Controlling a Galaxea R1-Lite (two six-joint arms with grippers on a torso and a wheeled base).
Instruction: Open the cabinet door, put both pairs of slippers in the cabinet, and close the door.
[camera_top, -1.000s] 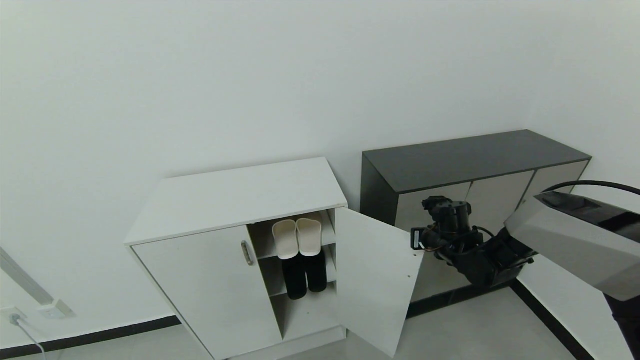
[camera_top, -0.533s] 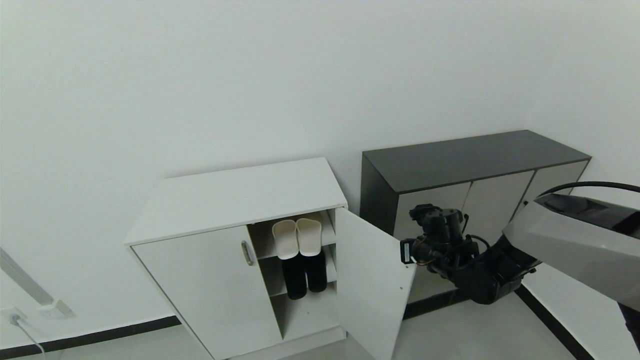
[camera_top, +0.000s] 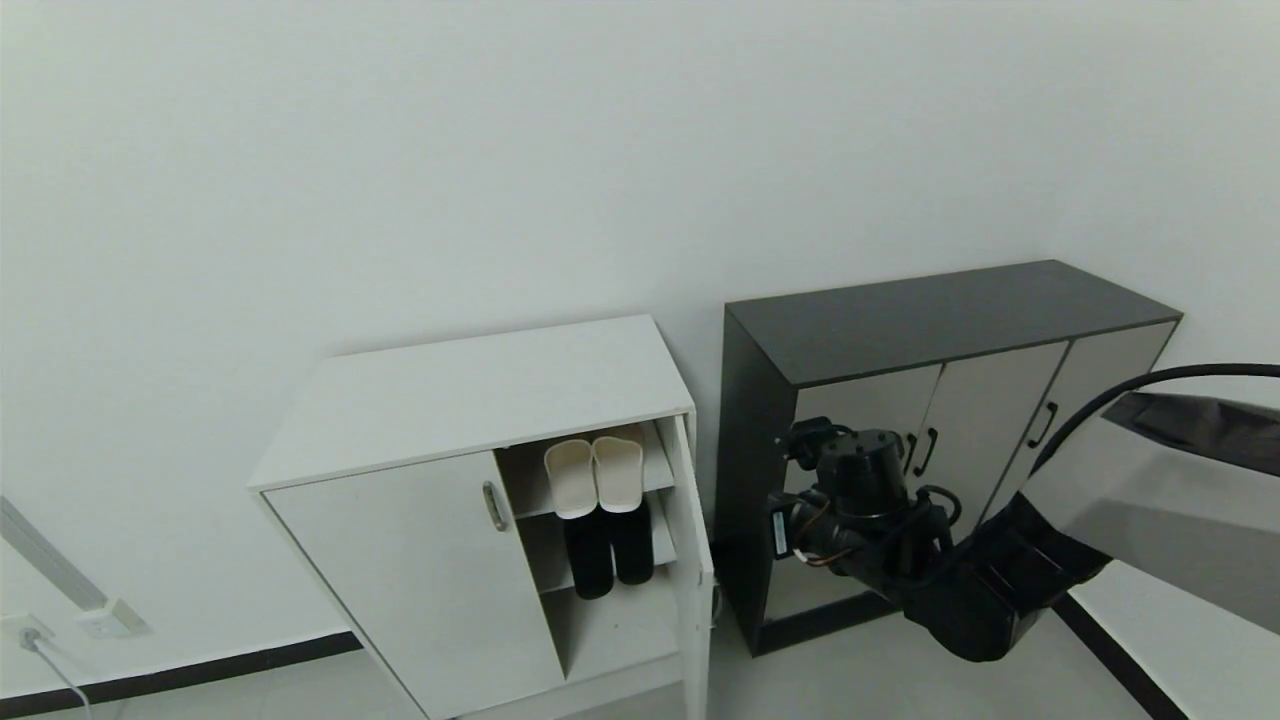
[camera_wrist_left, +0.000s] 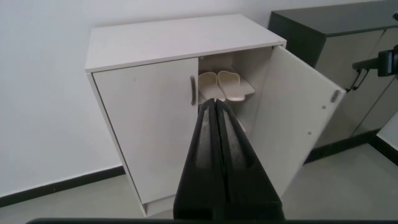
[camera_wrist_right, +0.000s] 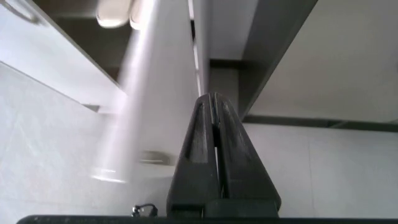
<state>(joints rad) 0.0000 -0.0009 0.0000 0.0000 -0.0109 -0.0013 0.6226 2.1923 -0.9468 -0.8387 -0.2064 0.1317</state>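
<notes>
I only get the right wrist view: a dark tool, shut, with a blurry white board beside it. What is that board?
Observer: The cabinet door, standing open.
Operator: Any slippers inside?
Observer: Yes, a white pair directly above a black pair.
Operator: Does the right tool touch the door?
Observer: No. In the head view it hangs apart from it, in front of the dark cabinet.

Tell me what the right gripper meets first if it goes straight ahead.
Probably the outer face of the open cabinet door, just ahead of the right gripper; depth is unclear.
</notes>
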